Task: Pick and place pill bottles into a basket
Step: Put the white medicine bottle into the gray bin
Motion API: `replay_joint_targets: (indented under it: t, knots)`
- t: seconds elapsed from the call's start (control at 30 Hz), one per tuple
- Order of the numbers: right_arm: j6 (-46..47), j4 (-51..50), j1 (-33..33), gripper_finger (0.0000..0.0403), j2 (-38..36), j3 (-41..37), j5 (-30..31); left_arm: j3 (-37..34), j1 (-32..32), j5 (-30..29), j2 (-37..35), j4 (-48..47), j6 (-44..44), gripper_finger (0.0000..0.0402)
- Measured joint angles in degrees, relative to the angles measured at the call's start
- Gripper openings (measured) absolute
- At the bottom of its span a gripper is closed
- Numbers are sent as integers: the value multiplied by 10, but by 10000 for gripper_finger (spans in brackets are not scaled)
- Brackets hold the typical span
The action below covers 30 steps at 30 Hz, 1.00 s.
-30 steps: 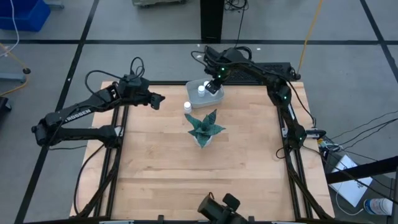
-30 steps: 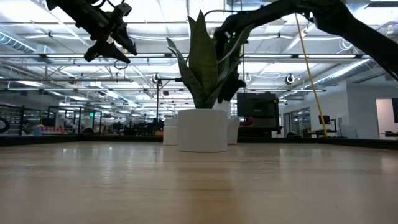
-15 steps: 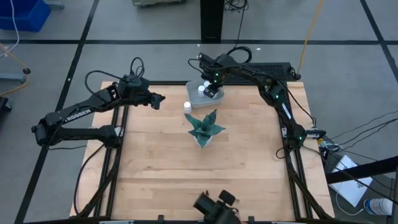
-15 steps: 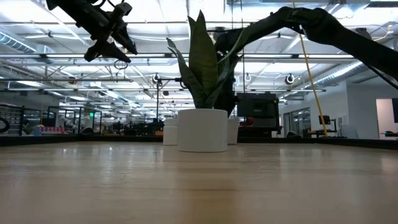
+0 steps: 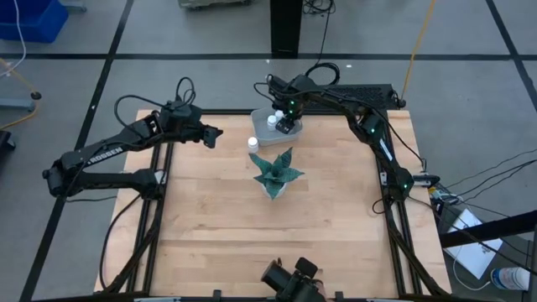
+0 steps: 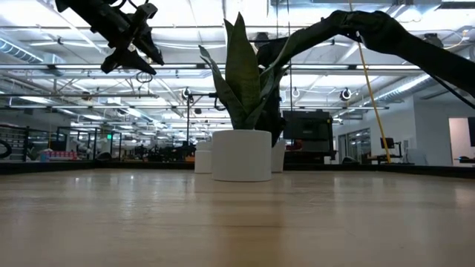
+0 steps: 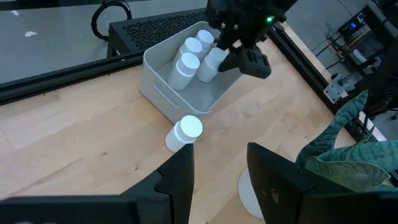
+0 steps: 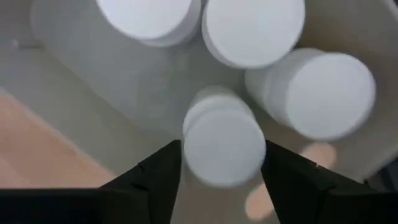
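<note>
Right pincer (image 7: pixel 219 57) inside basket (image 7: pixel 163 93), fingers straddling fourth pill bottle (image 7: pixel 211 64), contact unclear. Fifth bottle (image 7: pixel 184 133) on worktop (image 7: pixel 74 149). Left pincer (image 7: pixel 217 180) parted, empty.

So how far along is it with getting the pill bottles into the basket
Nearly there. Three pill bottles already stand in the basket. The right pincer is down inside it with a fourth bottle between its fingers; whether it has let go is unclear. One last bottle stands on the table beside the basket, waiting to be picked. The left pincer hangs open nearby, empty.
</note>
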Motion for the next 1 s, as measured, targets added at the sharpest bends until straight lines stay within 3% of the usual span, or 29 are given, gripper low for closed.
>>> replay_joint_targets:
  t: [0.27, 0.5, 0.63, 0.83, 0.9, 1.0]
  knots:
    - [9, 16, 1, 246, -26, 1, 2, 0, 0, 0, 0, 0, 4, 152]
    - [46, 18, 11, 251, -82, 1, 12, 0, 0, -19, 0, 0, 19, 152]
    - [55, 24, 25, 194, -130, 1, 12, 0, 0, -49, 0, 0, 19, 152]
    - [61, 74, 66, 20, -220, -6, 4, 0, 0, -55, 0, 1, 13, 152]
    - [74, 113, 79, 14, -265, -34, -32, 0, 0, -58, 0, 1, 3, 152]
    - [93, 209, 101, 5, -351, -139, -83, 0, 0, -71, 0, 2, -4, 152]
